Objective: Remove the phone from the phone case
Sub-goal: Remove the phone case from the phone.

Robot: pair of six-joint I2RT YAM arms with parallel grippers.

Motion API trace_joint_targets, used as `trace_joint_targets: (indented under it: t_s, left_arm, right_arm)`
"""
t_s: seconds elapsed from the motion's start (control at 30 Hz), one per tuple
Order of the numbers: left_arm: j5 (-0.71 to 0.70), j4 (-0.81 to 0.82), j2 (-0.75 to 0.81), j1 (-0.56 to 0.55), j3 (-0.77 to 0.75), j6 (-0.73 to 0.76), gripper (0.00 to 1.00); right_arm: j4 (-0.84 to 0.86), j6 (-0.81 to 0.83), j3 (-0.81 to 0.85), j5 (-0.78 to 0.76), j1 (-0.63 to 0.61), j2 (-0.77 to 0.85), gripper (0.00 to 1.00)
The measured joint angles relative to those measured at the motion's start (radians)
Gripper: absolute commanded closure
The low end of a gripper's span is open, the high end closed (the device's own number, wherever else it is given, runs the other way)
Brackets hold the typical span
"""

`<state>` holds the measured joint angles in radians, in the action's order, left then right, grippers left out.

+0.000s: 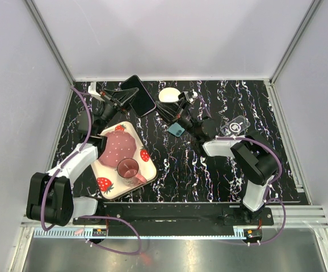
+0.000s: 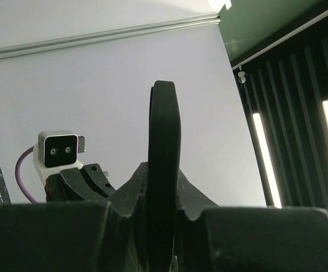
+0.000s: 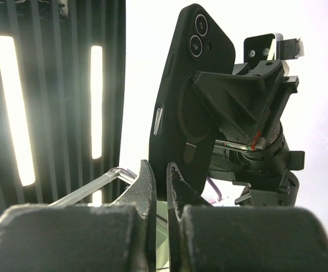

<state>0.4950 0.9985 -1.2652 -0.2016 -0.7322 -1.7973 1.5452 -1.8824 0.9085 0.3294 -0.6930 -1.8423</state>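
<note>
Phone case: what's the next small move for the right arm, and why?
Probably open the right gripper slightly and close it on the lower edge of the black case to start peeling. The left gripper already clamps the phone, the case is fully on, and the right fingers are shut just below it, apparently holding nothing.

The black phone case [image 3: 181,73] is up in the air, standing nearly straight. Two round camera lenses [image 3: 200,34] sit at its top corner. The phone [image 1: 139,96] is inside it.
</note>
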Motion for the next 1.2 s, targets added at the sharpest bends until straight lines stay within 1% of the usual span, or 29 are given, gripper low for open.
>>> trace_joint_targets:
  t_s: [0.2,0.33,0.43,0.63,0.73,0.77,0.97,1.0,1.03,1.2]
  left_arm:
    - [-0.013,-0.013,-0.014,-0.002,0.006,0.010,1.00]
    - [-0.024,-0.027,-0.015,-0.008,0.006,0.014,1.00]
    - [-0.042,-0.028,-0.015,-0.008,0.006,0.014,1.00]
    - [-0.114,-0.028,-0.015,-0.006,0.006,0.013,1.00]
    - [-0.141,-0.029,-0.015,-0.003,0.006,0.007,1.00]
    - [-0.148,-0.029,-0.015,-0.003,0.006,0.007,1.00]
    - [-0.156,-0.087,-0.028,-0.002,0.006,0.013,1.00]
    - [-0.157,-0.087,-0.032,-0.002,0.006,0.015,1.00]
    - [-0.157,-0.087,-0.034,-0.002,0.006,0.018,1.00]
    - [-0.144,-0.087,-0.047,-0.002,0.006,0.025,1.00]
  right_arm:
    - [-0.011,0.071,-0.026,-0.020,0.006,0.014,1.00]
    - [-0.070,0.127,-0.047,-0.047,0.006,0.058,1.00]
    - [-0.167,0.176,-0.039,-0.059,0.006,0.096,1.00]
    - [-0.456,0.311,0.023,-0.093,0.009,0.188,0.99]
    - [-0.571,0.373,0.053,-0.102,0.009,0.207,0.93]
    - [-0.599,0.389,0.057,-0.102,0.009,0.209,0.89]
    - [-0.684,0.448,0.047,-0.109,0.014,0.210,0.77]
    - [-0.695,0.452,0.041,-0.105,0.014,0.210,0.73]
    - [-0.705,0.459,0.038,-0.100,0.014,0.210,0.70]
    - [-0.731,0.481,0.036,-0.068,0.014,0.210,0.66]
